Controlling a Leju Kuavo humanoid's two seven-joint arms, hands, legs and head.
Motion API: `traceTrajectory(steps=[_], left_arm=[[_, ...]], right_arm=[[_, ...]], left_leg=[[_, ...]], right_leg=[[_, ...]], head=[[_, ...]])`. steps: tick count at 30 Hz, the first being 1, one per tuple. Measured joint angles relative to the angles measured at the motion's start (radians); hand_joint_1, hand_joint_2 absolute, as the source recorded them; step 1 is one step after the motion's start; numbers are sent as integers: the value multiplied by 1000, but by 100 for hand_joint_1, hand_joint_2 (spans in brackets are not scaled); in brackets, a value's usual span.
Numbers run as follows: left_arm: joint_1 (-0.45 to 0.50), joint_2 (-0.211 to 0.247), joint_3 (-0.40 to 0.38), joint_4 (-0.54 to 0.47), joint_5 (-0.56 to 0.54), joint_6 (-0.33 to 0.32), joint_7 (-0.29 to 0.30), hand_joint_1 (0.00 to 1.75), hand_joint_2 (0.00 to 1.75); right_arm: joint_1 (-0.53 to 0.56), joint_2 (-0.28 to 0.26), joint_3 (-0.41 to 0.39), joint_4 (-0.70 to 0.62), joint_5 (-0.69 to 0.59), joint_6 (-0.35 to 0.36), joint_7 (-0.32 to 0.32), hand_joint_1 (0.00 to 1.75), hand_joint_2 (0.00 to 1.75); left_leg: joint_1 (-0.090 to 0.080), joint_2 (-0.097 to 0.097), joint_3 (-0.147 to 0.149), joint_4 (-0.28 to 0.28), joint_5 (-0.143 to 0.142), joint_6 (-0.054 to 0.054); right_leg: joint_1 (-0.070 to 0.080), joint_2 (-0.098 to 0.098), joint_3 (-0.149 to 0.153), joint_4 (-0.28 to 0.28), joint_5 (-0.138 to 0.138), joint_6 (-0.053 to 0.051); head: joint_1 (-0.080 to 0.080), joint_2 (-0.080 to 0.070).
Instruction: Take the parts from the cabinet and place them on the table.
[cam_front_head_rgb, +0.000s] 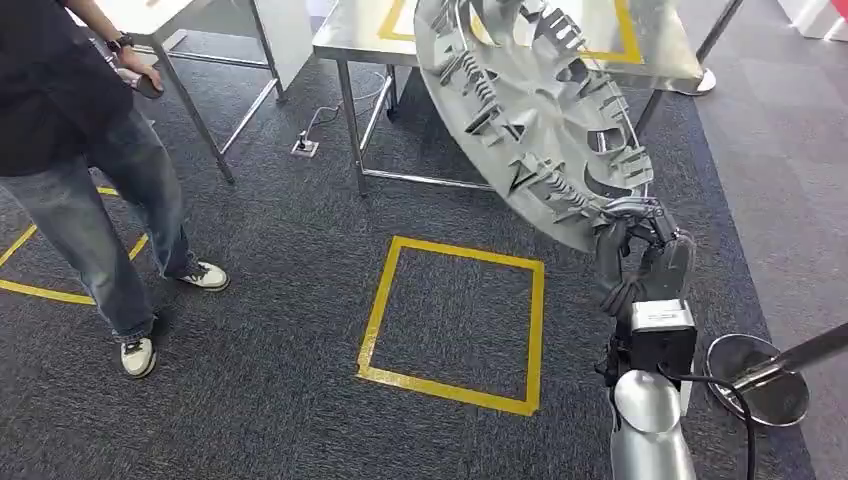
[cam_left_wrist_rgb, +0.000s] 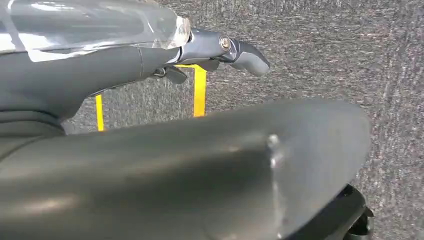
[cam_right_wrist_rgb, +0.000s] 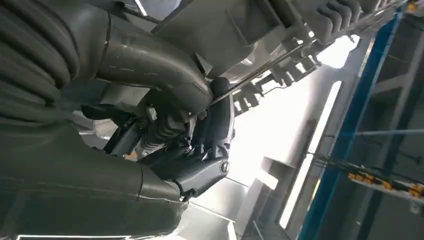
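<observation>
A large grey plastic wheel cover (cam_front_head_rgb: 530, 110) hangs tilted in the air, its ribbed back side towards me. My right hand (cam_front_head_rgb: 645, 255) grips its lower rim from below. In the right wrist view the hand (cam_right_wrist_rgb: 190, 145) closes around the edge of the wheel cover (cam_right_wrist_rgb: 280, 30). The steel table (cam_front_head_rgb: 350, 35) with yellow tape on its top stands just ahead, partly hidden behind the cover. My left hand (cam_left_wrist_rgb: 150, 150) hangs over the carpet with a finger (cam_left_wrist_rgb: 245, 52) stretched out and nothing in it.
A person (cam_front_head_rgb: 70, 150) in jeans stands at the left beside a second table (cam_front_head_rgb: 150, 15). A yellow taped square (cam_front_head_rgb: 375, 320) marks the carpet in front of me. A round stanchion base (cam_front_head_rgb: 758, 378) sits at my right, and a floor socket (cam_front_head_rgb: 305, 147) lies by the table leg.
</observation>
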Motion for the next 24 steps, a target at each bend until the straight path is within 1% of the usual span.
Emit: traceTrajectory(steps=[1, 2, 3, 4, 5, 6, 7, 8, 9, 10, 11, 13, 14, 15, 16, 17, 18, 19, 20, 21, 22, 23, 24], left_arm=[[-1, 1, 0, 0, -1, 0, 0, 0, 0], [-1, 1, 0, 0, -6, 0, -1, 0, 0], [2, 2, 0, 0, -10, 0, -1, 0, 0], [4, 2, 0, 0, -10, 0, -2, 0, 0], [3, 2, 0, 0, -8, -7, -8, 0, 0], [2, 8, 0, 0, -4, -18, -15, 0, 0], [0, 8, 0, 0, 3, -24, -18, 0, 0], [0, 8, 2, 0, 11, -24, -19, 0, 0], [0, 6, 5, 0, 18, -20, -21, 0, 0], [0, 9, 10, -1, 24, -16, -25, 0, 0], [-2, 10, 13, -1, 27, -14, -28, 0, 0], [-4, 5, 20, -1, 27, -15, -34, 0, 0], [-3, 3, 23, -1, 29, -15, -36, 0, 0], [0, 3, 25, 0, 30, -15, -39, 0, 0], [3, 1, 27, 0, 30, -15, -42, 0, 0], [3, 0, 29, 0, 31, -16, -42, 0, 0], [3, 1, 32, 1, 32, -17, -43, 0, 0], [3, 8, 36, 1, 33, -16, -44, 0, 0], [0, 15, 39, 1, 34, -18, -44, 0, 0], [-1, 11, 40, 0, 38, -16, -44, 0, 0], [4, 9, 42, 1, 41, -16, -43, 0, 0], [4, 12, 46, 1, 43, -17, -42, 0, 0], [1, 11, 50, 1, 44, -18, -42, 0, 0]], right_arm=[[-10, -2, 1, 2, -14, -6, -1, 175, 175], [-19, -3, 1, 2, -33, -13, -2, 175, 175], [-28, -7, 0, 2, -45, -18, -3, 175, 175], [-36, -9, -1, 2, -52, -21, -2, 175, 175], [-44, -10, -1, 2, -55, -21, -2, 175, 175], [-52, -11, -1, 2, -57, -21, -1, 175, 175], [-56, -12, -1, 3, -57, -21, 1, 175, 175], [-57, -14, 1, 7, -54, -19, 4, 175, 175], [-61, -15, 7, 11, -44, -13, 11, 175, 175], [-72, -16, 16, 22, -33, -9, 19, 175, 175], [-89, -17, 29, 35, -23, -1, 24, 175, 175], [-110, -23, 59, 71, 1, 13, 32, 175, 175], [-115, -23, 74, 92, 6, 18, 37, 175, 175], [-119, -24, 93, 116, 12, 23, 39, 175, 175], [-123, -23, 111, 137, 15, 23, 47, 175, 175], [-128, -23, 126, 158, 16, 24, 50, 175, 175], [-132, -24, 138, 179, 19, 28, 52, 175, 175], [-131, -26, 147, 200, 19, 29, 54, 175, 175], [-135, -26, 156, 226, 19, 29, 56, 175, 175], [-131, -25, 163, 238, 19, 30, 65, 175, 175], [-132, -24, 166, 245, 18, 32, 68, 175, 175], [-138, -21, 175, 258, 18, 33, 70, 175, 175], [-143, -15, 185, 274, 20, 34, 76, 175, 175]], left_leg=[[-8, -5, -8, 8, -3, -5], [-8, -6, -13, 9, -4, -5], [-9, -6, -13, 8, -1, 9], [-9, -5, -12, 6, 0, 12], [-8, -2, -12, 5, -3, 10], [-13, 2, -6, -1, -3, 8], [-21, 6, 8, -46, 1, 21], [-23, 8, 29, -74, 6, 28], [-15, 4, 79, -111, 15, 39], [-11, 10, 90, -127, 18, 42], [-5, 15, 95, -129, 19, 42], [8, 19, 98, -128, 11, 30], [18, 19, 100, -127, 7, 21], [31, 19, 106, -126, 1, 8], [46, 16, 112, -122, -7, -7], [63, 10, 123, -110, -20, -28], [79, 5, 121, -87, -38, -52], [80, 1, 101, -58, -62, -78], [92, -5, 99, -25, -79, -89], [84, -5, 76, -18, -92, -93], [86, -3, 81, -17, -103, -99], [86, 1, 80, -5, -97, -102], [85, 2, 49, 45, -63, -106]], right_leg=[[3, 6, 4, -9, -7, -3], [-1, 6, 3, -10, -2, -8], [0, 7, 2, -9, -1, -7], [1, 8, 1, -9, 0, -9], [-9, 10, 2, -17, 1, -8], [-12, 12, 7, -24, 4, 0], [-12, 11, 16, -11, 25, 1], [-16, 8, 14, -4, 58, 17], [-12, 7, 2, 4, 56, 17], [-7, 8, 2, 16, 36, 5], [-5, 11, -21, 56, 5, 4], [-14, 10, -99, 179, -63, 24], [-19, 10, -133, 234, -79, 33], [-27, 9, -142, 241, -68, 43], [-39, 7, -123, 198, -33, 60], [-54, 6, -84, 117, 13, 77], [-74, 6, -41, 29, 52, 103], [-82, 21, -36, 14, 41, 139], [-77, 29, -57, 23, -13, 109], [-77, 25, -59, 55, -10, 62], [-76, 20, -62, 70, -24, 45], [-76, 21, -60, 74, -30, 35], [-70, 26, -49, 73, -38, 29]], head=[[0, 0], [-1, 0], [-2, 0], [-1, 0], [-2, 0], [0, 0], [-8, 0], [-10, 0], [-13, 0], [-9, -1], [-6, -1], [-5, -1], [-5, -1], [-5, -1], [-5, -1], [-5, -1], [-3, -1], [4, -1], [23, -1], [13, -1], [0, -1], [-4, -1], [-17, -1]])
